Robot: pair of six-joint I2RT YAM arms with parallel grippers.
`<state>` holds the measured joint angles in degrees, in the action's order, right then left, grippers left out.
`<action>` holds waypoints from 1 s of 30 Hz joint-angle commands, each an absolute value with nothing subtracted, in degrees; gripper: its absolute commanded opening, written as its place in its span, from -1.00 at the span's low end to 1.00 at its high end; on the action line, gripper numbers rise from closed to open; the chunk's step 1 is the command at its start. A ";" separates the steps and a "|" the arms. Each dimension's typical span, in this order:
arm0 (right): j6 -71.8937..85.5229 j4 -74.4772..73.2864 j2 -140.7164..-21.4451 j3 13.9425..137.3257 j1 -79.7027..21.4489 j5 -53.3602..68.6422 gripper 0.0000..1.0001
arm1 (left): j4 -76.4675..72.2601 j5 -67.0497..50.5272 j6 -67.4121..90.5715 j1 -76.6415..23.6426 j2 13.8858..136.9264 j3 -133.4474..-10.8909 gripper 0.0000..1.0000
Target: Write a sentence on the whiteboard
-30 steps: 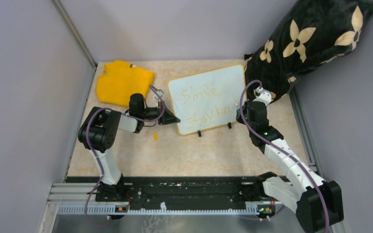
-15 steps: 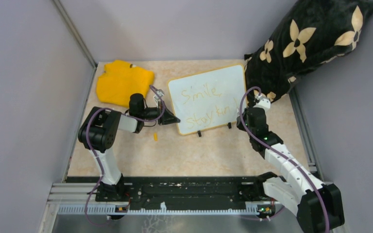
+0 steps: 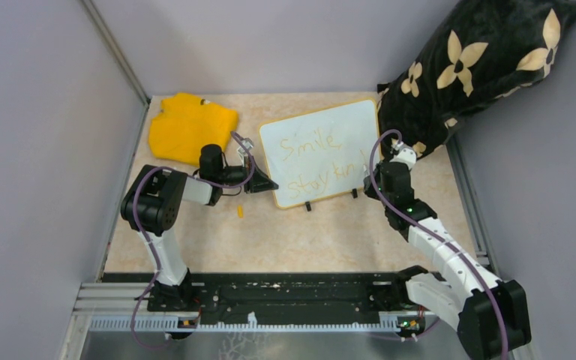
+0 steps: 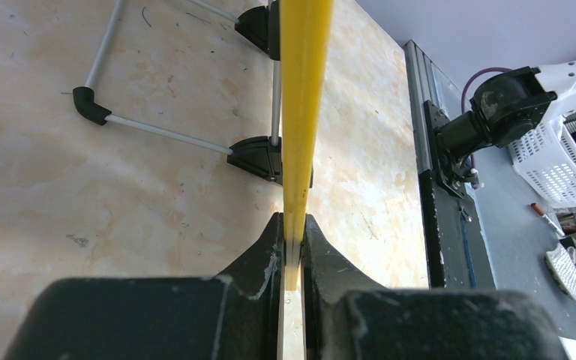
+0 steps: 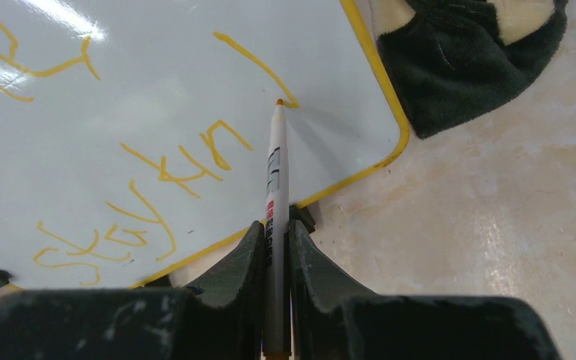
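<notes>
The whiteboard [image 3: 321, 150] stands tilted on black clip feet [image 3: 308, 205] at mid table. It bears the sentence in yellow-orange marker: "Smile" [image 3: 309, 145] above "Stay kin" [image 3: 319, 178], with a further long stroke [image 5: 259, 69] after it. My left gripper [image 3: 268, 184] is shut on the board's yellow left rim [image 4: 300, 112], seen edge-on between the fingers [image 4: 270, 247]. My right gripper [image 3: 375, 174] is shut on a white marker [image 5: 276, 172]. Its orange tip [image 5: 278, 102] touches the board [image 5: 157, 82] at the lower end of that stroke.
A yellow cloth [image 3: 191, 126] lies at the back left. A black pillow with cream flowers [image 3: 480, 60] leans at the back right, close to the board's right edge [image 5: 457, 60]. A small orange cap [image 3: 240, 212] lies in front of the left gripper. Grey walls close in both sides.
My right gripper has shifted slightly along the board's right side with the marker, uncovering a long stroke after "kin". The left gripper and the board have not moved.
</notes>
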<state>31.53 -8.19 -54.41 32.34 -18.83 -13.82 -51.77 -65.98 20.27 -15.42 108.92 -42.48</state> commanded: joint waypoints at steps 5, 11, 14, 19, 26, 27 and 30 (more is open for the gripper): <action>30.76 -5.03 -55.65 36.38 -18.28 -11.38 -1.00 | -47.32 -63.03 19.10 -15.37 109.43 -42.54 -1.00; 30.61 -4.73 -56.42 36.32 -18.35 -9.87 -1.00 | -47.26 -63.03 19.07 -15.38 109.34 -42.54 -1.00; 30.59 -4.90 -56.07 35.76 -18.30 -9.44 -1.00 | -47.23 -63.01 19.07 -15.38 109.34 -42.54 -1.00; 31.07 -5.19 -54.74 33.95 -18.28 -8.57 -1.00 | -47.27 -62.95 19.16 -15.38 109.34 -42.54 -1.00; 31.51 -6.17 -53.46 31.48 -18.28 -8.35 -1.00 | -47.25 -62.97 19.16 -15.38 109.30 -42.55 -1.00; 31.47 -6.35 -53.32 31.33 -18.28 -8.47 -1.00 | -47.25 -62.98 19.16 -15.38 109.32 -42.50 -1.00; 31.40 -6.99 -52.85 30.75 -18.28 -8.74 -1.00 | -47.23 -62.97 19.16 -15.38 109.38 -42.48 -1.00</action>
